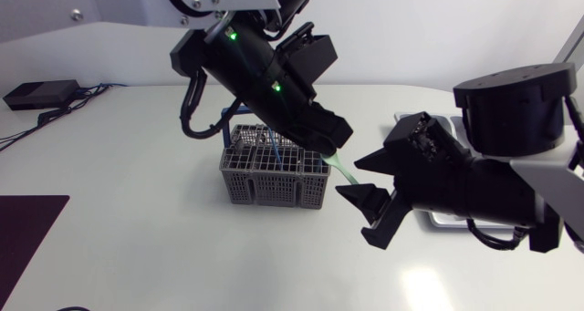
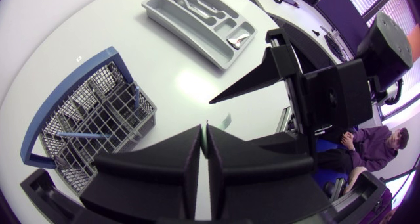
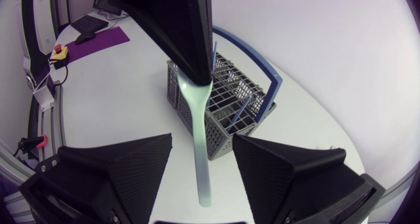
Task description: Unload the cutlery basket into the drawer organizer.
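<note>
My left gripper (image 1: 327, 139) hangs over the right end of the grey cutlery basket (image 1: 274, 172), shut on the head end of a pale green plastic utensil (image 1: 347, 172). The handle slopes down towards my right gripper (image 1: 367, 211). In the right wrist view that gripper (image 3: 201, 175) is open, and the green handle (image 3: 199, 145) runs between its fingers with a gap on each side. The left wrist view shows the left gripper (image 2: 205, 145) pinching the green utensil (image 2: 222, 123). A blue utensil (image 2: 82, 135) stays in the basket (image 2: 98, 96). The grey drawer organizer (image 2: 172, 22) lies beyond.
The organizer (image 1: 445, 220) sits at the right, mostly hidden under my right arm. The basket's blue handle (image 3: 262, 66) arches over it. A black box with cables (image 1: 41, 94) is at the far left, and a dark mat (image 1: 23, 238) lies at the front left.
</note>
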Robot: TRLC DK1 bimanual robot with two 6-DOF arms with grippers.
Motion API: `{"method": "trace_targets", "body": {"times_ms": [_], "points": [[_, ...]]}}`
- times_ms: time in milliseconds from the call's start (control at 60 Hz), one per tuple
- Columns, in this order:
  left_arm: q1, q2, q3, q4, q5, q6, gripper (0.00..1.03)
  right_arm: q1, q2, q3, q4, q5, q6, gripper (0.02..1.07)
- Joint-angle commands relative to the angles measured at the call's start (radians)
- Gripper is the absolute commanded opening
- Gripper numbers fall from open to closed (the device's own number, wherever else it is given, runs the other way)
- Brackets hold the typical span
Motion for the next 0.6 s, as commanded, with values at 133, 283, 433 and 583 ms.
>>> {"method": "trace_targets", "body": {"times_ms": [133,283,433,583], "points": [[-0.01,0.026,0.02,-0.021,0.012,0.005,0.04,0.008,0.044,0.044,0.017,-0.021,-0.019,0.5],[-0.01,0.029,0.015,-0.021,0.012,0.006,0.04,0.007,0.054,0.049,0.021,-0.023,-0.019,0.42],[-0.008,0.032,0.015,-0.021,0.012,0.006,0.04,0.007,0.059,0.052,0.023,-0.026,-0.019,0.33],[-0.006,0.034,0.015,-0.021,0.012,0.009,0.04,0.007,0.061,0.058,0.015,-0.035,-0.019,0.29]]}}
